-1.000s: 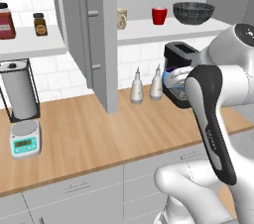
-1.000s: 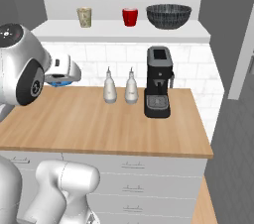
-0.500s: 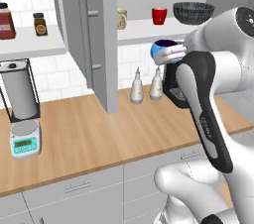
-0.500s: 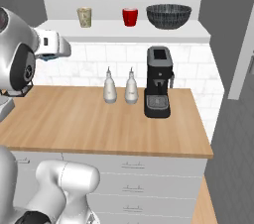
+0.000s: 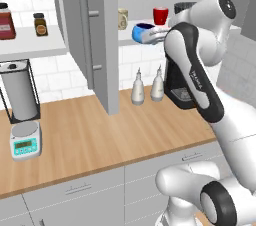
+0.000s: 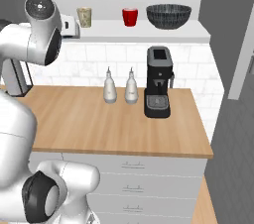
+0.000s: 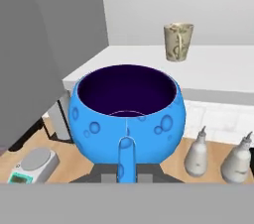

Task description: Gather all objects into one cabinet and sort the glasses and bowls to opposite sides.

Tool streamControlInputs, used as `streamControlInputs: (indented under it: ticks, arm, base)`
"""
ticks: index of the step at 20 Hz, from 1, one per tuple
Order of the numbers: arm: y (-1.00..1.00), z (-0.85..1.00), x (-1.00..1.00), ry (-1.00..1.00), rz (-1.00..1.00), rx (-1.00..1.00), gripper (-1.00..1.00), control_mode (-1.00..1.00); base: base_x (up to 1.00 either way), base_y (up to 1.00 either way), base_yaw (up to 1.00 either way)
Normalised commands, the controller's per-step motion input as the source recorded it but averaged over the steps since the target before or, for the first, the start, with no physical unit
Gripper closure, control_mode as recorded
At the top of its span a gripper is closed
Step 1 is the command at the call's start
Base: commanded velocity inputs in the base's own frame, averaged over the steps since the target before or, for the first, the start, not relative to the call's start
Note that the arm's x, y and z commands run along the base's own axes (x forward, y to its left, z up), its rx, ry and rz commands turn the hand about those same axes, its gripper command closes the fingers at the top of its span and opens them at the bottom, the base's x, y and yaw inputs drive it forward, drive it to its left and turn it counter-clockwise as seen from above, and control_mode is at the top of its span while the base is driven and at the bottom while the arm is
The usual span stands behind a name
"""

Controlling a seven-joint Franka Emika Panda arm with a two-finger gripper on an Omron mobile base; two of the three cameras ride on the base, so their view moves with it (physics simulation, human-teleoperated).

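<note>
Because the gripper [image 7: 127, 166] pinches only the handle of the blue mug [image 7: 128, 112], held level with the shelf [image 7: 218, 77] just off its left edge near the door [image 5: 97, 40], a bump on that edge could tip it loose

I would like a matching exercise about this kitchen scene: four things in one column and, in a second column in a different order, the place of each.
Things:
1. blue mug
2. dark grey bowl
3. coffee machine
4. kitchen scale

Places:
A. on the wooden counter, right of the two white bottles
B. at the right end of the white shelf, beside the red cup
C. on the counter, at the far left
D. held in the shut pincer, near the cream cup

Pairs: 1-D, 2-B, 3-A, 4-C
</note>
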Motion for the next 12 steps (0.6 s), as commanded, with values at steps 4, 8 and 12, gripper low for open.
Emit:
streamControlInputs:
  ticks: [4,8,12]
  arm:
    - [0.14,-0.03,0.99,0.03,0.06,0.0,1.0,-1.0]
    - [0.65,-0.03,0.95,0.13,0.0,0.0,1.0,-1.0]
    - [0.31,-0.12,0.99,0.16,0.01,0.0,1.0,-1.0]
  base:
    - [0.0,0.0,0.0]
    - [0.0,0.0,0.0]
    - [0.0,0.0,0.0]
